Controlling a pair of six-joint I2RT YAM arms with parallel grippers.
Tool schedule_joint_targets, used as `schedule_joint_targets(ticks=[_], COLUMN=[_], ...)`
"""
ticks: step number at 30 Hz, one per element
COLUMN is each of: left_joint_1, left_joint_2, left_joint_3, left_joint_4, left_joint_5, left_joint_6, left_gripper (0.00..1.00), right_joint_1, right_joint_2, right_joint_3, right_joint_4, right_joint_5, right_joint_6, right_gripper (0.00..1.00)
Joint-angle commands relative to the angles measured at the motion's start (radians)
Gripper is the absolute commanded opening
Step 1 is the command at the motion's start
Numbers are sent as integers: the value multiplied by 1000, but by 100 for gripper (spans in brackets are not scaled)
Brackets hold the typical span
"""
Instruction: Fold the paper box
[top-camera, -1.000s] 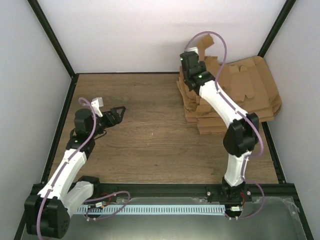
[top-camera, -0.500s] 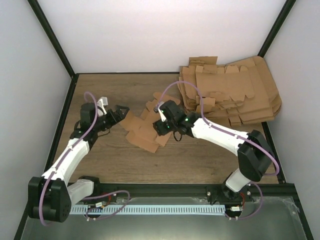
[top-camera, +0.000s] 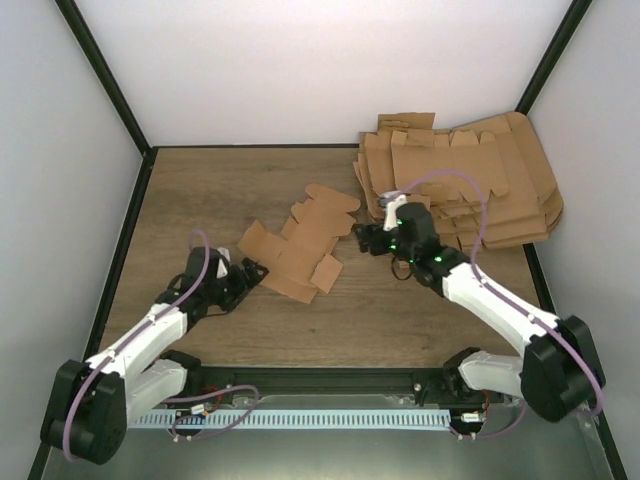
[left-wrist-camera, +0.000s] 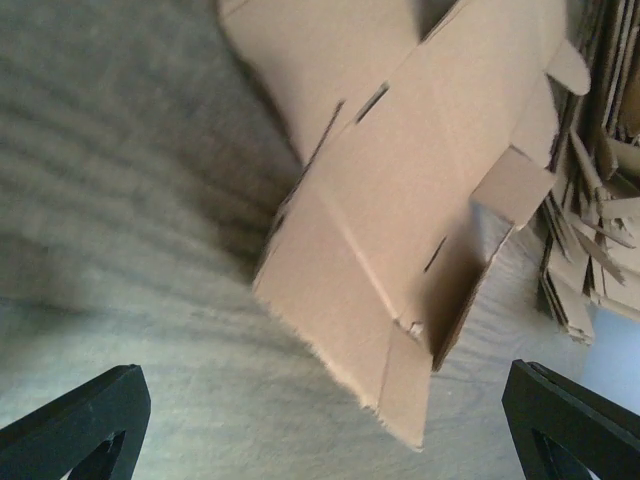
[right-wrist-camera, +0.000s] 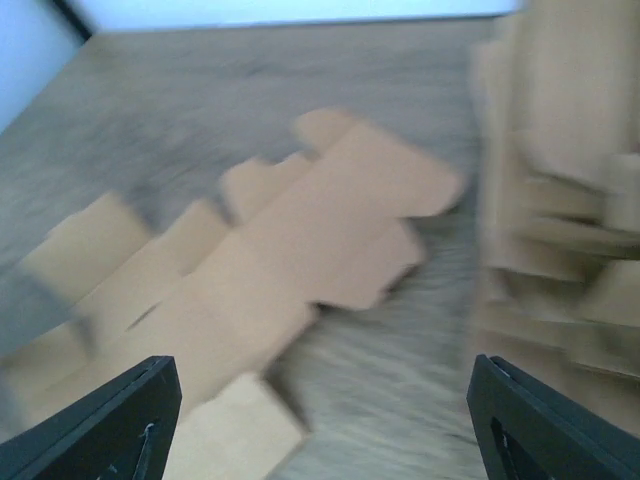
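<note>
The paper box (top-camera: 298, 245) is a brown die-cut sheet lying unfolded on the wooden table, one small side flap (left-wrist-camera: 512, 186) tilted up. My left gripper (top-camera: 252, 272) is open, low at the sheet's near-left edge, with nothing between its fingers. In the left wrist view the paper box (left-wrist-camera: 400, 190) fills the upper middle, just ahead of the left gripper (left-wrist-camera: 320, 445). My right gripper (top-camera: 366, 240) is open just right of the sheet, apart from it. The right wrist view is blurred; the paper box (right-wrist-camera: 290, 270) lies ahead and left of the right gripper (right-wrist-camera: 320, 430).
A pile of flat brown cardboard sheets (top-camera: 470, 185) lies at the back right, close behind my right gripper. The same pile (right-wrist-camera: 570, 200) fills the right side of the right wrist view and shows at the right edge (left-wrist-camera: 590, 210) of the left wrist view. White walls enclose the table.
The right gripper brought a sheet from the pile to the table's middle, opened, let it go and drew back right. The left arm swung nearer and lower to the sheet's near-left edge.
</note>
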Motion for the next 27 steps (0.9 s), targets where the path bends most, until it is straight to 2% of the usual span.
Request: schedule_joint_targets(ticks=[1, 6, 11, 15, 19, 23, 27], left_joint_1=[-52, -78, -107, -118, -121, -122, -122], left_joint_2=[-82, -56, 97, 158, 198, 263, 286], left_joint_3=[-72, -157, -152, -141, -151, -143, -106], left_joint_4=[10, 221, 392, 460, 525, 584, 553], left_joint_5=[-89, -95, -83, -104, -122, -124, -148], left_joint_6=[-139, -226, -246, -257, -284, -302, -271], left_gripper=[100, 94, 90, 82, 70, 54, 25], right_joint_1=[-98, -227, -245, -253, -332, -350, -373], right_joint_2=[-126, -182, -298, -399, -362, -303, -196], right_joint_3=[-114, -225, -415, -562, -589, -605, -630], right_joint_4=[206, 281, 473, 641, 675, 788, 918], right_joint_5=[172, 156, 237, 349, 330, 307, 277], right_joint_6=[20, 28, -29, -67, -73, -211, -249], right_gripper=[83, 83, 86, 88, 89, 89, 89])
